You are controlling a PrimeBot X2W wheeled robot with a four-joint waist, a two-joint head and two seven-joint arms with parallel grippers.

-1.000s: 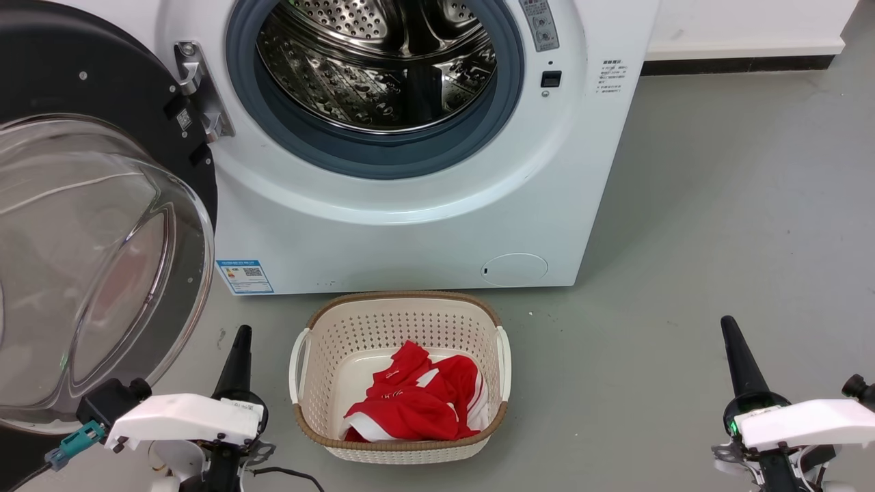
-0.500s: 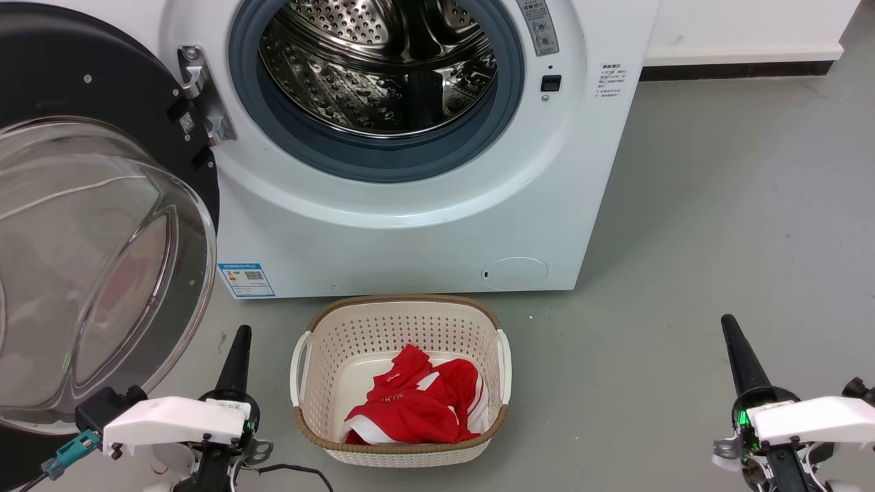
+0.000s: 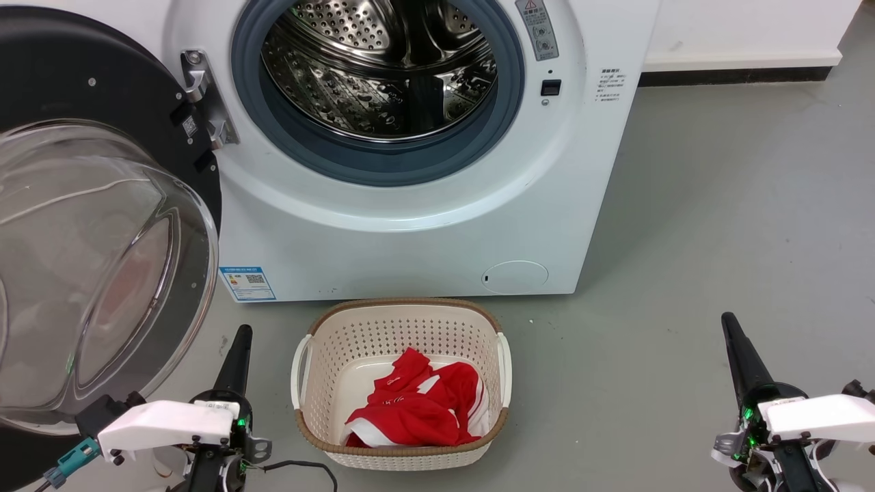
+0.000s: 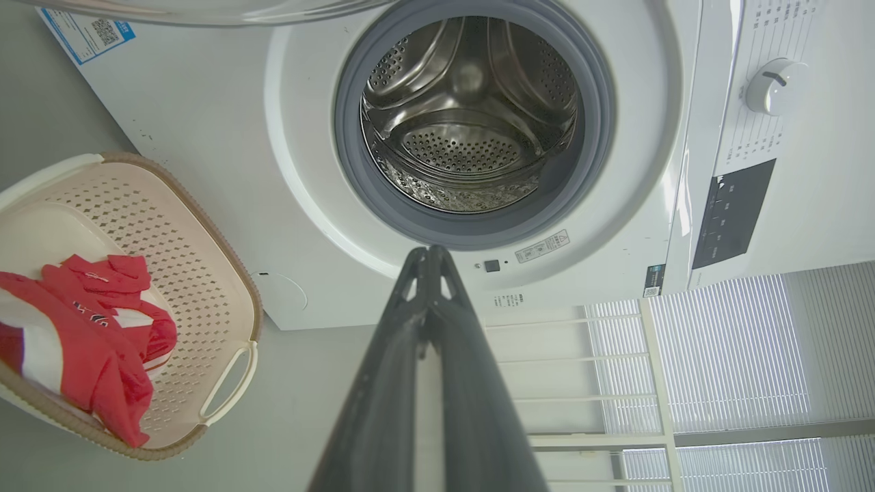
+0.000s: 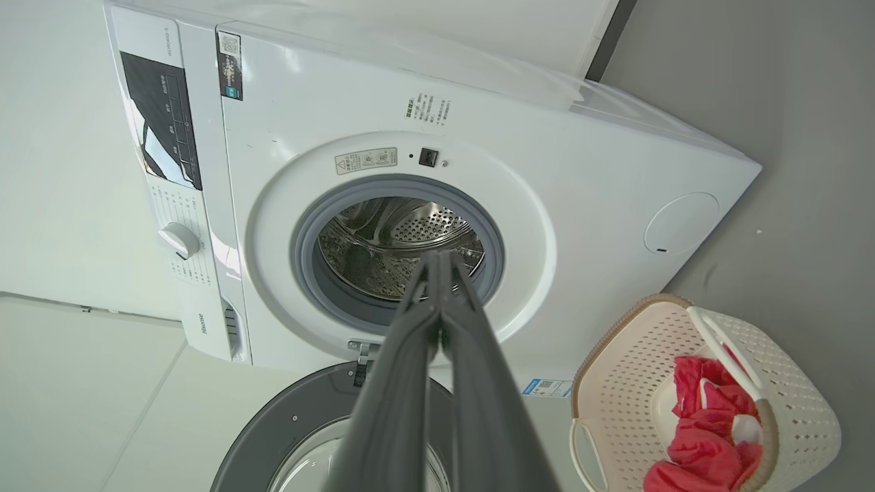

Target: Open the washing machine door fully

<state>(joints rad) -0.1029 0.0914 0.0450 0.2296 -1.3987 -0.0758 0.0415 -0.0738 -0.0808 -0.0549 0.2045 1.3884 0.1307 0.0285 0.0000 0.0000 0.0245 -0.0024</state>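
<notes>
Before one washing machine (image 3: 410, 232): one open door (image 3: 89, 273), one basket (image 3: 400, 304), one garment (image 3: 410, 413).

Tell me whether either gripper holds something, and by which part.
Nothing is held: the left gripper and right gripper have shut, empty jaws.

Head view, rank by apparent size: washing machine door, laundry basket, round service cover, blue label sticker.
1. washing machine door, nearest the camera and cropped at the left edge, so its size is inflated
2. laundry basket
3. round service cover and blue label sticker: too alike to rank
</notes>
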